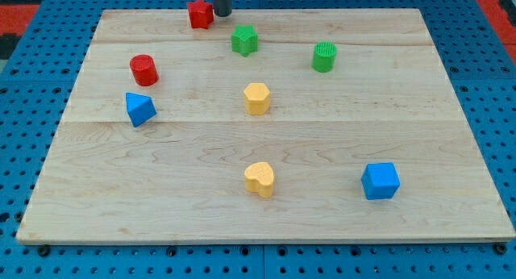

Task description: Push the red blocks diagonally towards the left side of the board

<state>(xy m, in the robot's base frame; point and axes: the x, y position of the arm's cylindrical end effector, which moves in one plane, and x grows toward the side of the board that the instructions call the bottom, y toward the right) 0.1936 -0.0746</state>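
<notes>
A red star-like block (200, 14) sits near the board's top edge, left of centre. A red cylinder (143, 70) stands lower down, toward the view's left. My rod comes down from the top edge, and my tip (222, 14) rests just right of the red star-like block, close to it or touching it. A green star block (244, 40) lies just below and right of the tip.
A green cylinder (324, 56) is at upper right. A blue triangular block (139, 109) sits below the red cylinder. A yellow hexagonal block (256, 98) is at centre, a yellow heart block (260, 179) below it, a blue cube (380, 181) at lower right. The wooden board (451, 134) lies on blue pegboard.
</notes>
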